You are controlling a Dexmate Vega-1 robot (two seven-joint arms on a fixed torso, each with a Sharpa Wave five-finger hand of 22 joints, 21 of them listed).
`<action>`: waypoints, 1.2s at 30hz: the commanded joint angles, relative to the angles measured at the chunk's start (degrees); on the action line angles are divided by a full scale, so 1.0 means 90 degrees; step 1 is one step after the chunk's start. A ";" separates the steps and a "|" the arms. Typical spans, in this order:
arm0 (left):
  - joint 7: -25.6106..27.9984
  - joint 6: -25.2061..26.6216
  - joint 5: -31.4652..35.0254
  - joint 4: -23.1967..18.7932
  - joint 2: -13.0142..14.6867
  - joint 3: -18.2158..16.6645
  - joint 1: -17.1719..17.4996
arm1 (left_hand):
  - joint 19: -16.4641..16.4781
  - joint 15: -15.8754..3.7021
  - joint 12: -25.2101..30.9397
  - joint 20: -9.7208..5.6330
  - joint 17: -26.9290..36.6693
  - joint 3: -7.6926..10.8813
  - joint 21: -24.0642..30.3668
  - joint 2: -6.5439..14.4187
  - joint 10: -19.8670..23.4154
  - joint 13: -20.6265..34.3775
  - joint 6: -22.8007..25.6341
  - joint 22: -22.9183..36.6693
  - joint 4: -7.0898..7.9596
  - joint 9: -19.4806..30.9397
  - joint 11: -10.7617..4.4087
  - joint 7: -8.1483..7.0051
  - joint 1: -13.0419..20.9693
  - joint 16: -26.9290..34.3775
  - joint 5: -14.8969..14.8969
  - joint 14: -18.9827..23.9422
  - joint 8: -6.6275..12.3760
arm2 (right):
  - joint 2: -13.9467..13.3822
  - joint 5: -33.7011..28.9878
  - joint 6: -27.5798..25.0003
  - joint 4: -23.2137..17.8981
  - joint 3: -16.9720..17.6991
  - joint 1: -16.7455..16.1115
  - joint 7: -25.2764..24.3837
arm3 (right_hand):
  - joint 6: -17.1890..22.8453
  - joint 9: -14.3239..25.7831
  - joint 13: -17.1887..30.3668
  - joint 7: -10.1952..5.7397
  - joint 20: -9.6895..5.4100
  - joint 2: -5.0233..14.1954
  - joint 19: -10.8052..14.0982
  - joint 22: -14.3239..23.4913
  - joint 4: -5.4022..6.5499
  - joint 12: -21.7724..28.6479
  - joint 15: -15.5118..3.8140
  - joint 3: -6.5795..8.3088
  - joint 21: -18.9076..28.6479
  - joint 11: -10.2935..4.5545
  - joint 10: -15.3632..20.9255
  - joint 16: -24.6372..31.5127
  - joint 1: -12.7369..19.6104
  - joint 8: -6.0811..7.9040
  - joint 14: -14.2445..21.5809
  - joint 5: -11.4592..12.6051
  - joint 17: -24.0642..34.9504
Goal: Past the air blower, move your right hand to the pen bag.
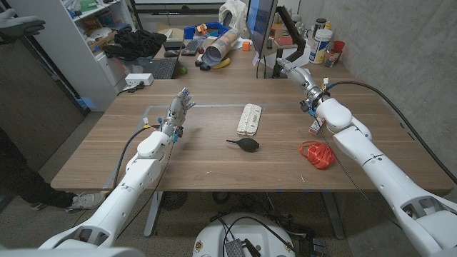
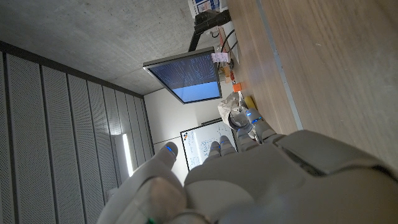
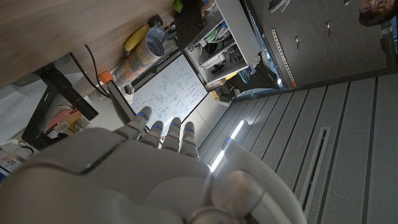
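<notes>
right robot hand point(image 1: 291, 70) far edge, seemingly empty | pen bag point(image 1: 249, 118) beyond air blower point(image 1: 245, 144)

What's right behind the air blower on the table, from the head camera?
Behind the air blower lies the pen bag, lengthwise and apart from it, with bare table between. Farther back stands a monitor. What lies under the pen bag is covered.

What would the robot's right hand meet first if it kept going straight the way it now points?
Probably the black monitor stand: the right hand reaches toward the table's far edge, fingers aimed that way. Depth is unclear, so it might pass beside it. The pen bag lies off that line.
</notes>
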 commanded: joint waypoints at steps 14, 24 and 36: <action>-0.0061 -0.0024 -0.0004 0.0114 -0.0011 -0.0019 -0.0044 | -0.0185 -0.0248 0.0045 -0.0429 0.0018 0.0007 -0.0052 0.0359 0.0002 0.0034 -0.0036 0.0020 0.0005 0.0026 0.0025 0.0032 0.0008 0.0023 0.0041 -0.0030 0.0037 | -0.0210 -0.1051 0.0040 -0.0353 -0.0220 0.0145 -0.0029 | 0.0157 0.0028 0.0030 -0.0030 -0.0458 0.0389 0.0076 0.0017 -0.0036 0.0028 -0.0172 0.0068 -0.0031 -0.0007 0.0126 0.0041 0.0098 0.0053 0.0075 -0.0035 0.0000; -0.0076 -0.0043 -0.0017 0.0118 0.0000 -0.0042 -0.0034 | -0.0179 -0.0246 0.0045 -0.0425 0.0018 0.0005 -0.0067 0.0361 0.0005 0.0034 -0.0023 0.0021 0.0005 0.0027 0.0032 0.0025 0.0008 0.0023 0.0042 -0.0026 0.0038 | -0.0298 -0.1537 -0.0018 -0.0568 -0.0313 0.0178 -0.0033 | 0.0188 0.0028 0.0030 -0.0038 -0.0461 0.0393 0.0098 0.0017 -0.0041 0.0028 -0.0187 0.0080 -0.0039 -0.0012 0.0155 0.0040 0.0118 0.0049 0.0099 -0.0041 0.0000; -0.0119 -0.0075 -0.0043 0.0183 -0.0003 -0.0061 -0.0052 | -0.0172 -0.0242 0.0046 -0.0421 0.0018 0.0004 -0.0085 0.0363 0.0014 0.0034 -0.0008 0.0023 0.0005 0.0028 0.0025 0.0024 0.0009 0.0023 0.0043 -0.0019 0.0038 | -0.0321 -0.1894 -0.0019 -0.0741 -0.0411 0.0252 0.0058 | 0.0227 0.0029 0.0030 -0.0062 -0.0476 0.0393 0.0128 0.0016 -0.0045 0.0026 -0.0205 0.0091 -0.0050 -0.0031 0.0187 0.0041 0.0139 0.0044 0.0130 -0.0048 0.0002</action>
